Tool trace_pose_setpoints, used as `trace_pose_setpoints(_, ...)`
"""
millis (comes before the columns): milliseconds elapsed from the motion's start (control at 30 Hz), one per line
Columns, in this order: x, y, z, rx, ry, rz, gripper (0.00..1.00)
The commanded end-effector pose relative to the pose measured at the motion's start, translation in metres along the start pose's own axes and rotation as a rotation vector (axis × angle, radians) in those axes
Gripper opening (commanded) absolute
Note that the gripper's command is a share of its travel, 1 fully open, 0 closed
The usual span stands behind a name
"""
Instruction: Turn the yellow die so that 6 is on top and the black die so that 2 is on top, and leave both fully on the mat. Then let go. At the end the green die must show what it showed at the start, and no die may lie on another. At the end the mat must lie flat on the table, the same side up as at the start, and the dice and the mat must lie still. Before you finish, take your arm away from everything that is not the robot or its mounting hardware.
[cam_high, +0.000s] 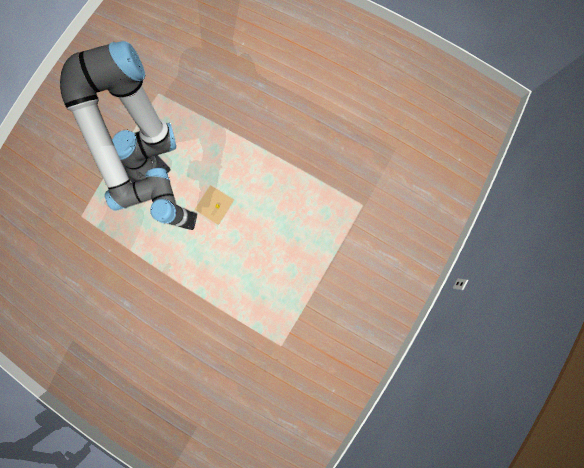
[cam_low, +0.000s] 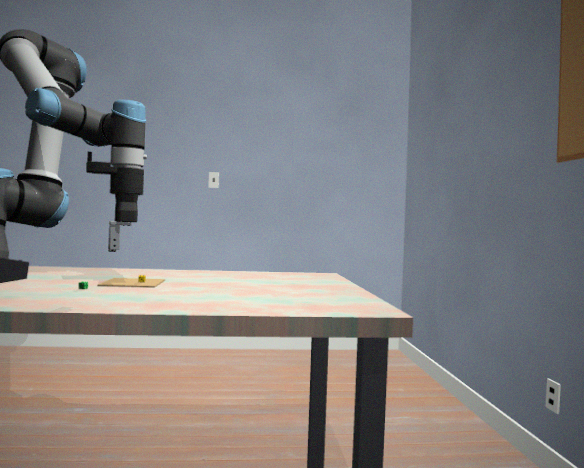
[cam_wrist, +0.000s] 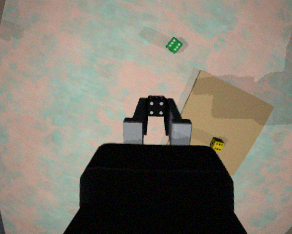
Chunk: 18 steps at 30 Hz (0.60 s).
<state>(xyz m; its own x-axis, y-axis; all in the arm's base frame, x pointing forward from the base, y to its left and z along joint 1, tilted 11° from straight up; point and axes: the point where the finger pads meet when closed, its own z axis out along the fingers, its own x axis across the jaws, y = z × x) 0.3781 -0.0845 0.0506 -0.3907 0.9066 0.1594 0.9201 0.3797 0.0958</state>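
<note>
My gripper (cam_low: 114, 248) (cam_wrist: 156, 109) points straight down, high above the table, and is shut on the black die (cam_wrist: 156, 105), whose camera-facing side shows four white pips. I cannot make out this die in the exterior view. The yellow die (cam_high: 217, 205) (cam_low: 142, 279) (cam_wrist: 217, 145) rests on the tan mat (cam_high: 223, 215) (cam_low: 111, 283) (cam_wrist: 245, 117); its top number is too small to read surely. The mat lies flat. The green die (cam_low: 83, 285) (cam_wrist: 174, 45) sits on the table off the mat, seemingly showing six pips on top; it is hidden in the top view.
The mottled pink and green table (cam_high: 260, 245) (cam_low: 260, 299) (cam_wrist: 65, 95) extends around the mat. Its edges show in the top and exterior views. The arm's base stands at the table's left end in the exterior view. Shadows fall across part of the mat.
</note>
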Motion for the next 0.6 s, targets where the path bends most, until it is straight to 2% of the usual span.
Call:
trace_pose_setpoints(0, -0.0019, 0.0042, -0.0013, -0.003, -0.005, -0.165, 0.34)
trace_pose_setpoints(300, -0.0029, 0.0085, -0.0006, -0.003, -0.005, -0.362, 0.34)
trace_pose_setpoints(567, -0.0032, 0.0100, -0.0004, -0.003, -0.006, -0.423, 0.34)
